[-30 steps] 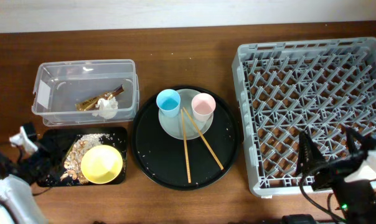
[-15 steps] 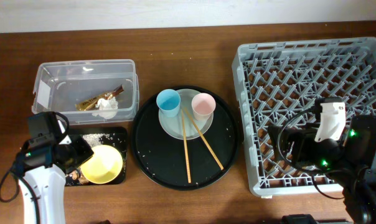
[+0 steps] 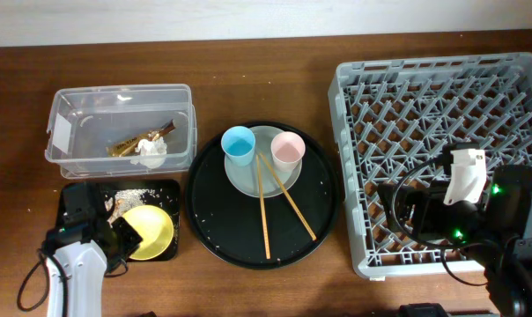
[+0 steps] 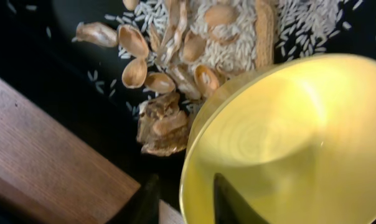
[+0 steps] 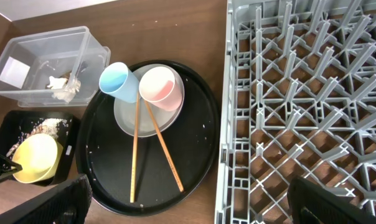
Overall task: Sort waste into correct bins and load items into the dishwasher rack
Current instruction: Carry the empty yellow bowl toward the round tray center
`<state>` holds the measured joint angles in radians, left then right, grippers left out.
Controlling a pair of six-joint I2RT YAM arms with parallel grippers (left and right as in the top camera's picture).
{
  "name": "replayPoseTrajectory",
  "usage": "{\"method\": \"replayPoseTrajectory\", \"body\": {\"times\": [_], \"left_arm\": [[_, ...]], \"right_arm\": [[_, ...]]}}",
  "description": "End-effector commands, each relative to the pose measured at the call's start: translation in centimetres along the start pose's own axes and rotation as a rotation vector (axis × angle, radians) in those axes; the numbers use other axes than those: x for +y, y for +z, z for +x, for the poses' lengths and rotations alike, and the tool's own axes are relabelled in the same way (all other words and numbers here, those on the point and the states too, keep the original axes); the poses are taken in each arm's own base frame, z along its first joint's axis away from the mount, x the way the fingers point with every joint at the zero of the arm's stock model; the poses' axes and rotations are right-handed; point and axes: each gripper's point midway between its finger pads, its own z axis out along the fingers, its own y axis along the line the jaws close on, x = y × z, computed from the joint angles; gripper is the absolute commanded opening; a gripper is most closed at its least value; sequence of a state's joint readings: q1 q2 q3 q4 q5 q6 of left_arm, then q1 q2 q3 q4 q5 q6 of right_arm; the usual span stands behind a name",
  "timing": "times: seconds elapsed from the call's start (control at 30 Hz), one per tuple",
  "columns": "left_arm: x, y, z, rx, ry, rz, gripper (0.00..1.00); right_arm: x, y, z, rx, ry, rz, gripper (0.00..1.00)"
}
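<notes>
Status: waste looks sorted. The crumpled white tissue [image 3: 150, 151] and the brown-gold crinkled wrapper [image 3: 129, 145] sit in the clear rectangular plastic tub [image 3: 63, 158]. The beige food scraps [image 4: 169, 56] and white rice grains [image 4: 300, 25] lie in the shallow black rectangular tray [image 3: 72, 192].

Loading hasn't started, by my read. I see nothing in the large grey lattice dishwasher rack [image 3: 424, 97]. The light blue cup [image 3: 238, 144], the pink cup [image 3: 287, 150] and the two wooden chopsticks [image 3: 262, 211] sit on the pale green-white round plate [image 3: 248, 176], which is on the big round black tray [image 3: 222, 229].

The yellow bowl [image 3: 151, 231] is in the shallow tray, over the scraps. My left claw [image 4: 185, 186] straddles its near rim, one finger inside and one outside. I can't tell whether it's pinching. The right claw [image 5: 188, 186] is spread wide and holds nothing, hovering over the rack's left part.

Blind spots:
- The left fingertips are blurred at the bottom of the wrist view, and the arm hides them from overhead.
- I can't tell if the bowl is off the tray floor.
- The right arm covers the rack's front-right corner.
</notes>
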<state>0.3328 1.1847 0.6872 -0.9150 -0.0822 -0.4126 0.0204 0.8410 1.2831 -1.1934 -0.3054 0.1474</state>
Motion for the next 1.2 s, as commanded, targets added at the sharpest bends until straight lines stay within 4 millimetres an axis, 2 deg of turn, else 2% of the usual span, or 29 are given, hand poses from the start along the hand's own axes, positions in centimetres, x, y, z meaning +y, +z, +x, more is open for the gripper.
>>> {"method": "replayPoseTrajectory", "body": {"times": [0.0,0.03,0.1,0.23,0.3,0.4,0.5,0.53,0.57,0.63,0.67,0.8,0.97,1.1,1.17], "left_arm": [[-0.2,0.1,0.1,0.002,-0.002,0.007,0.18],[-0.2,0.1,0.0,0.0,-0.002,0.008,0.11],[-0.2,0.1,0.1,0.0,-0.002,0.008,0.04],[-0.2,0.0,0.0,-0.002,-0.002,0.008,0.01],[-0.5,-0.9,-0.9,-0.03,-0.004,0.021,0.01],[-1.4,-5.3,-3.7,-0.117,-0.012,0.061,0.01],[-1.8,-9.6,-5.1,-0.161,-0.014,0.089,0.01],[-2.1,-10.9,-5.1,-0.158,-0.012,0.112,0.01],[-2.9,-11.2,-4.6,-0.132,-0.006,0.161,0.01],[-6.4,-11.9,-2.5,-0.038,0.102,0.366,0.01],[-7.4,-12.2,-2.0,-0.02,0.134,0.414,0.0],[-10.0,-12.7,0.0,0.0,0.267,0.451,0.01],[-14.2,-12.9,2.1,0.0,0.414,0.498,0.01],[-15.1,-10.5,2.9,0.03,0.452,0.375,0.01],[-16.3,-9.3,3.5,0.06,0.492,0.36,0.0]], "right_arm": [[0.4,-0.5,-0.3,-0.012,-0.009,-0.011,0.99],[0.3,-0.5,-0.2,-0.009,-0.007,-0.003,0.99],[0.3,-0.5,-0.1,-0.004,-0.006,-0.003,0.99],[0.3,-0.5,-0.1,-0.007,-0.045,-0.003,0.99],[0.3,-0.5,-0.1,-0.007,-0.047,-0.003,0.99],[0.4,-0.5,-0.7,-0.028,-0.055,-0.007,1.0],[0.4,-0.5,-0.7,-0.031,-0.057,-0.007,1.0],[0.4,-0.5,-0.8,-0.034,-0.058,-0.007,1.0],[0.4,-0.5,-0.8,-0.035,-0.062,-0.007,1.0],[0.3,-0.3,-0.7,-0.021,-0.057,-0.005,1.0],[0.2,-0.1,-0.4,-0.004,-0.051,-0.003,1.0],[-0.4,1.4,1.6,0.135,-0.033,0.002,0.98],[0.4,3.4,3.0,0.275,-0.081,-0.094,0.93],[0.1,5.1,4.0,0.377,-0.091,-0.111,0.91],[0.9,6.1,4.4,0.42,-0.119,-0.137,0.9]]}}
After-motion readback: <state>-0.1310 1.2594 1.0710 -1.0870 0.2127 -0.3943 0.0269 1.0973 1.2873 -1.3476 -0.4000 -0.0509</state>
